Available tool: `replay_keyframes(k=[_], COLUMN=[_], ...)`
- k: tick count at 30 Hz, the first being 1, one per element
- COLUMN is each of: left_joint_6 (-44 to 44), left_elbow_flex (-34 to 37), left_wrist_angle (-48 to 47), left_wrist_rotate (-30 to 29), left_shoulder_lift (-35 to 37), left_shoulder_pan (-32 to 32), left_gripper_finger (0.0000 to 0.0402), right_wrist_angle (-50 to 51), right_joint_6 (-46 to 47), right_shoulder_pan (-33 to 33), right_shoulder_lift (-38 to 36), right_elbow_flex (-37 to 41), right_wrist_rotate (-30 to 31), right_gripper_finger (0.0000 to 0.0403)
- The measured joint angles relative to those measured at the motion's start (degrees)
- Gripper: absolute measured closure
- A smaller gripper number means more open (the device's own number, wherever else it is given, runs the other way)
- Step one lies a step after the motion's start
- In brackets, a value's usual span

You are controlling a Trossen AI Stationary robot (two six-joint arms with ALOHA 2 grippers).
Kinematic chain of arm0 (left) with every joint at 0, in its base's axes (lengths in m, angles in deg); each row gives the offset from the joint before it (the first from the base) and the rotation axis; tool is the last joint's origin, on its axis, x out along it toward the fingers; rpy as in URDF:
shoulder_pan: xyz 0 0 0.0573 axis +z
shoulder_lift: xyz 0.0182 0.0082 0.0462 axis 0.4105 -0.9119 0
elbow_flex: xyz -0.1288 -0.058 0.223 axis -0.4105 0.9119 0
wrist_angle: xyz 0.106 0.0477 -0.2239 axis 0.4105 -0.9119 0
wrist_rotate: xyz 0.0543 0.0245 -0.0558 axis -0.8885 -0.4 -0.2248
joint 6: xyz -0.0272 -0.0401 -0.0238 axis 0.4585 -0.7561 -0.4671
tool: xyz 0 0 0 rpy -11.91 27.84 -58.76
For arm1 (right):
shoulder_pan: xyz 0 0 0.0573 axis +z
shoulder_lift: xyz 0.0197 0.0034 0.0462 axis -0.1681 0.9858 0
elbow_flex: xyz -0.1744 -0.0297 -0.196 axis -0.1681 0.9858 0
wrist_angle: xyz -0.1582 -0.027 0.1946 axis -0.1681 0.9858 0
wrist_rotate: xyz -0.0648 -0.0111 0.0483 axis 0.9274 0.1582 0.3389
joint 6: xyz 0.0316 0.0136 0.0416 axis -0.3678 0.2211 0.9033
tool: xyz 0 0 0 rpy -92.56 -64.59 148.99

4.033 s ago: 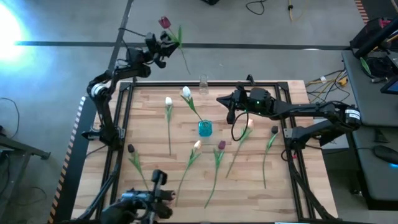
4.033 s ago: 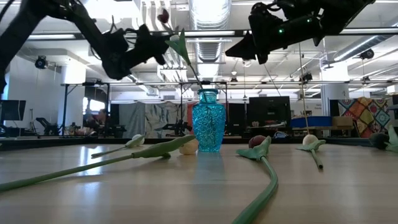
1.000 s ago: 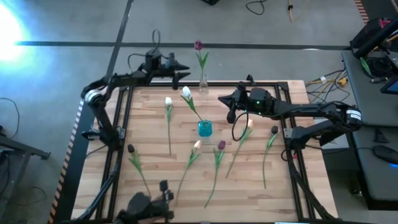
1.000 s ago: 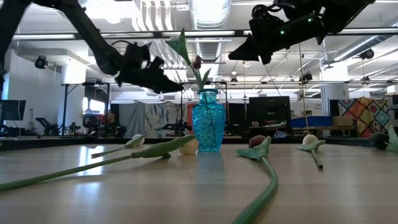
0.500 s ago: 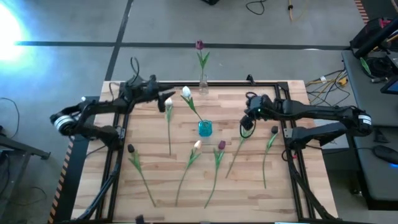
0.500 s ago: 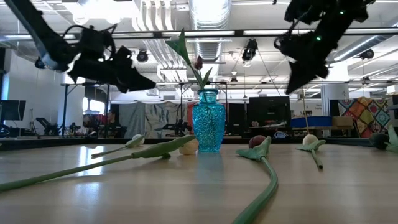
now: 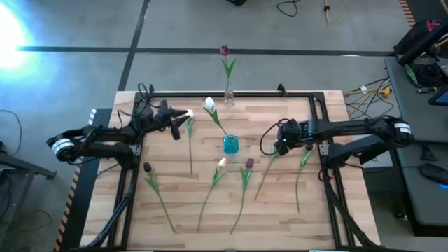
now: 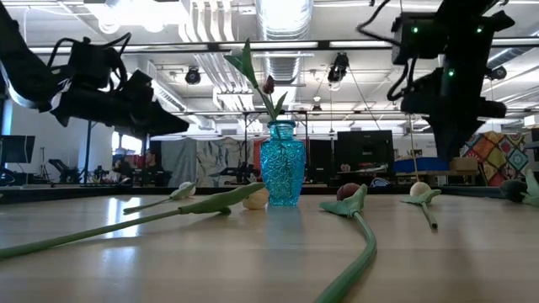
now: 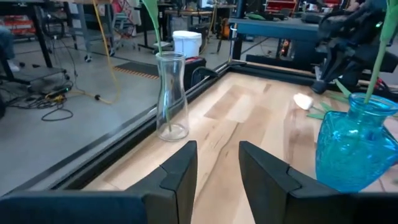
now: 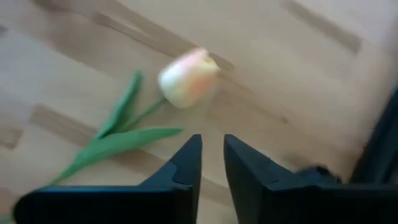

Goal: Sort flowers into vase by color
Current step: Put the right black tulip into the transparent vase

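Right hand (image 10: 211,163) poised above the tabletop (image 7: 175,196), fingers slightly parted and empty, a peach-cream tulip (image 10: 188,78) lying flat just ahead of the tips. Left hand (image 9: 217,165) near the far left edge, fingers spread with nothing between them, facing a clear glass vase (image 9: 170,96) holding one green stem and, beside it, a blue vase (image 9: 356,142). White tulip (image 7: 190,115) just beside that hand. Other tulips scattered flat across the wood.

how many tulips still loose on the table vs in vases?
6 loose, 2 in vases. Loose: white, maroon, peach, maroon, peach, maroon. In vases: maroon in the clear vase, white in the blue vase.
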Motion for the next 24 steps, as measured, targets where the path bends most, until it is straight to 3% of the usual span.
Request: replay_keyframes(k=[7,15,19,24], left_joint_6=[-1.22,-1.26,-1.88,-3.16], left_elbow_flex=[0.37,0.37,0.37,0.37], left_wrist_angle=[0.24,0.24,0.24,0.2], left_wrist_rotate=[-0.02,0.0,0.0,0.0], left_shoulder_lift=[-0.68,-1.65,-2.27,-3.0], left_shoulder_pan=[0.0,0.0,0.0,0.0], left_gripper_finger=[0.0297,0.0297,0.0297,0.0297], right_wrist_angle=[3.74,6.69,11.39,15.34], right_joint_6=[12.95,12.26,13.56,22.94], right_shoulder_pan=[1.43,3.95,6.52,10.94], right_shoulder_lift=[4.28,10.54,13.42,15.87], right_elbow_flex=[0.0,-4.3,-8.89,-12.56], right_wrist_rotate=[-0.07,-0.81,-6.44,-14.5], right_gripper_finger=[0.0269,0.0236,0.0239,0.0246])
